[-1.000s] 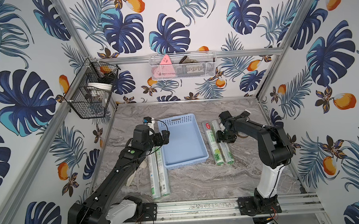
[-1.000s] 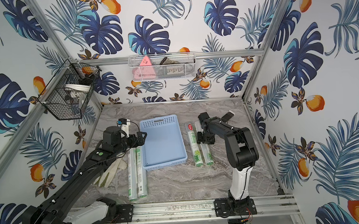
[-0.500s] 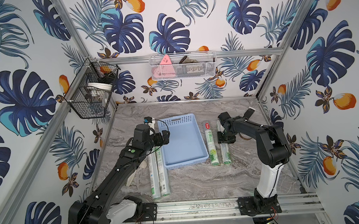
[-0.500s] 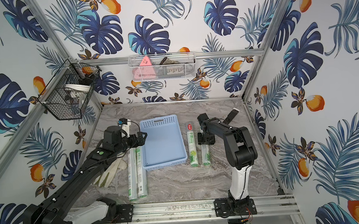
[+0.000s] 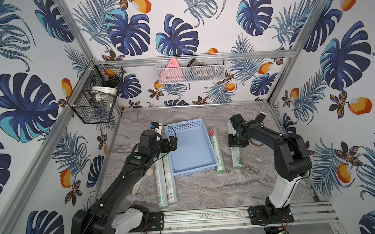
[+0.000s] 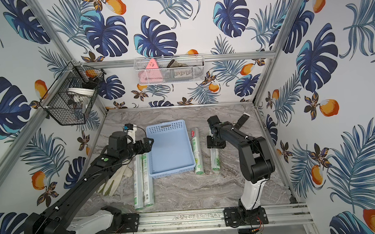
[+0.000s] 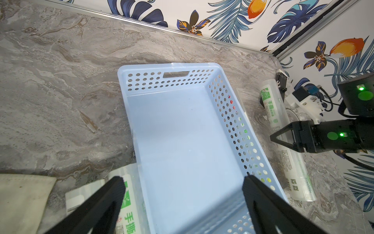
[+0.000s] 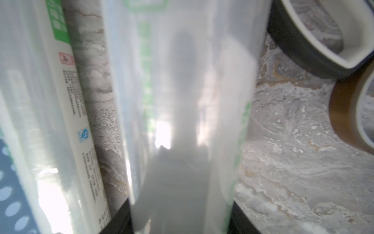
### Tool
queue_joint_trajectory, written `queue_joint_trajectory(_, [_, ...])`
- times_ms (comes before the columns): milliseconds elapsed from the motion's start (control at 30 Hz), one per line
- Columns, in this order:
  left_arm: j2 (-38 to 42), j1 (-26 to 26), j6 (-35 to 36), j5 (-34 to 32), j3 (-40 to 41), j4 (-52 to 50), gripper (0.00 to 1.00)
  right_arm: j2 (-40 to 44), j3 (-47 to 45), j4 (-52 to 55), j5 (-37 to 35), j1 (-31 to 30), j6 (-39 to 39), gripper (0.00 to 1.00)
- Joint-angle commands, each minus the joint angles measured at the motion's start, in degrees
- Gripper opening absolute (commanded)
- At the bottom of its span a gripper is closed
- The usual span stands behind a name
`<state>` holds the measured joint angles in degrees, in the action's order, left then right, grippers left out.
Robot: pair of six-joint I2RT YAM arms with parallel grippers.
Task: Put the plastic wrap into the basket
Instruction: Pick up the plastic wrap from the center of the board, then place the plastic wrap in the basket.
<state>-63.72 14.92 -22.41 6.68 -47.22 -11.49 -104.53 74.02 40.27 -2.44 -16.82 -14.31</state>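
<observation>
Since a sec ago the plastic wrap pair beside the basket (image 5: 190, 148) has split. The outer roll (image 5: 236, 161) now is apart from the inner roll (image 5: 217, 151), which sits just beside the basket wall. Clamped on the outer roll is the right gripper (image 5: 237, 142); roll looks slightly lifted off the table (image 5: 209, 192). At the opposite rim hovers the left gripper (image 7: 182, 178), wide open, holding nothing. On that side two more rolls (image 5: 166, 183) lie side by side. Basket's empty: 0 of 4 in, all transfers left.

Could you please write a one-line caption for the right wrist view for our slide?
Right gripper closed around one plastic wrap roll, a second roll lying beside it on the marble table.
</observation>
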Motion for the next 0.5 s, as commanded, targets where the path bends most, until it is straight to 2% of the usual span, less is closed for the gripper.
queue_joint_trajectory(0, [0.09,0.11,0.53,-0.56,-0.50,-0.29,0.99,1.56,1.30,0.62,-0.10,-0.06,0.15,0.36])
queue_joint_trajectory(233, [-0.41,0.11,0.27,-0.71,-0.59,-0.42,0.99,3.09,3.76,3.03,1.31,-0.98,-0.31,0.33])
queue_joint_trajectory(467, [-0.35,0.11,0.13,-0.88,-0.57,-0.37,0.99,4.02,8.37,5.21,3.47,-6.04,-2.45,0.34])
